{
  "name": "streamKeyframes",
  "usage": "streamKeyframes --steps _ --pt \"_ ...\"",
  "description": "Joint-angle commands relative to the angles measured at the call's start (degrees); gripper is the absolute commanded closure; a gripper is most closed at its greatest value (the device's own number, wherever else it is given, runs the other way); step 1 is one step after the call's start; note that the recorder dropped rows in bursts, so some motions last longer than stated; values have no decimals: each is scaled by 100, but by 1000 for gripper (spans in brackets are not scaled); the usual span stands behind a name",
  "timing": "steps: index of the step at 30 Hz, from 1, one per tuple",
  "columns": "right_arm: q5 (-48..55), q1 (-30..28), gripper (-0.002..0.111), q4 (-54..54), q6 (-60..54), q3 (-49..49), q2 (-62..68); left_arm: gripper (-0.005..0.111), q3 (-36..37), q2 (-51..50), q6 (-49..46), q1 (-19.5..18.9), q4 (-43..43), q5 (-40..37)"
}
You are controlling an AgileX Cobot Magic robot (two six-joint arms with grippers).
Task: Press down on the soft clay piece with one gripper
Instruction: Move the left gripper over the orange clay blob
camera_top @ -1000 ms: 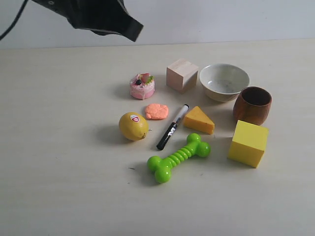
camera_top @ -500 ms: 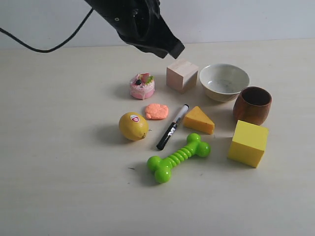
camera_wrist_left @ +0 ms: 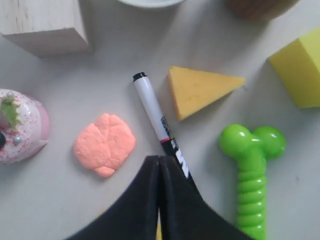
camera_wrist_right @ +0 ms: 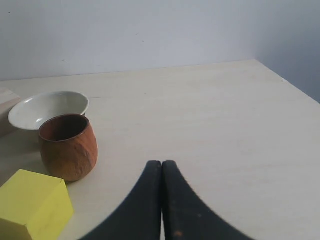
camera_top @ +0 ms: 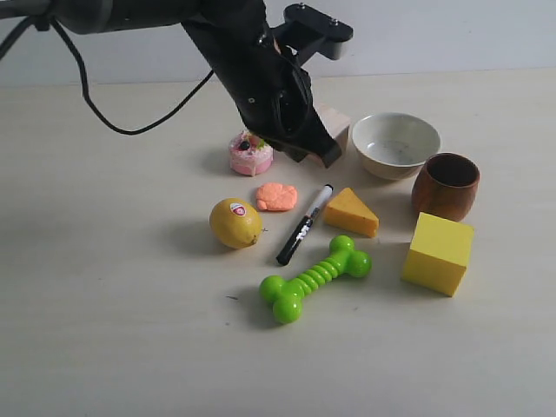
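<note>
Table (camera_top: 104, 304): pale cream, faint wood grain, matte, soft shadows under each object. Plain whitish wall (camera_top: 452, 35) behind it; the right wrist view shows the far table edge meeting a greyer wall.

Landmark: marker (camera_top: 304, 223), white barrel with a black end, lying slantwise.
- Clay piece (camera_top: 276, 196): salmon-orange, flat and lumpy, on the table just beside the marker's white end, not touching it.
- Lemon (camera_top: 235, 222): near the marker, on the clay's side.
- Cheese wedge (camera_top: 351, 212): just beside the marker, on the opposite side.
- Green bone toy (camera_top: 314, 278): near the marker's black end.
- Toy cake (camera_top: 250, 155): beyond the clay from the marker.

Left gripper (camera_wrist_left: 159, 159): fingers pressed together, nothing between them; hangs in the air, tips over the marker, clear of the clay.

Right gripper (camera_wrist_right: 161, 164): fingers together, empty, over bare table.
</note>
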State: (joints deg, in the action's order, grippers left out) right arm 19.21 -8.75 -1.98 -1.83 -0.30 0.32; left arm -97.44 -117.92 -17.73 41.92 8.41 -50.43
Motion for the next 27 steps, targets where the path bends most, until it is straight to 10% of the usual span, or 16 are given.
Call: streamKeyframes --steps 1,27 --pt "-46 11 108 -20 -6 30 -32 107 -484 -367 310 14 -294 -109" --pt "-59 11 108 -20 -6 30 -32 107 -1333 -1565 1256 -245 -1125 -670"
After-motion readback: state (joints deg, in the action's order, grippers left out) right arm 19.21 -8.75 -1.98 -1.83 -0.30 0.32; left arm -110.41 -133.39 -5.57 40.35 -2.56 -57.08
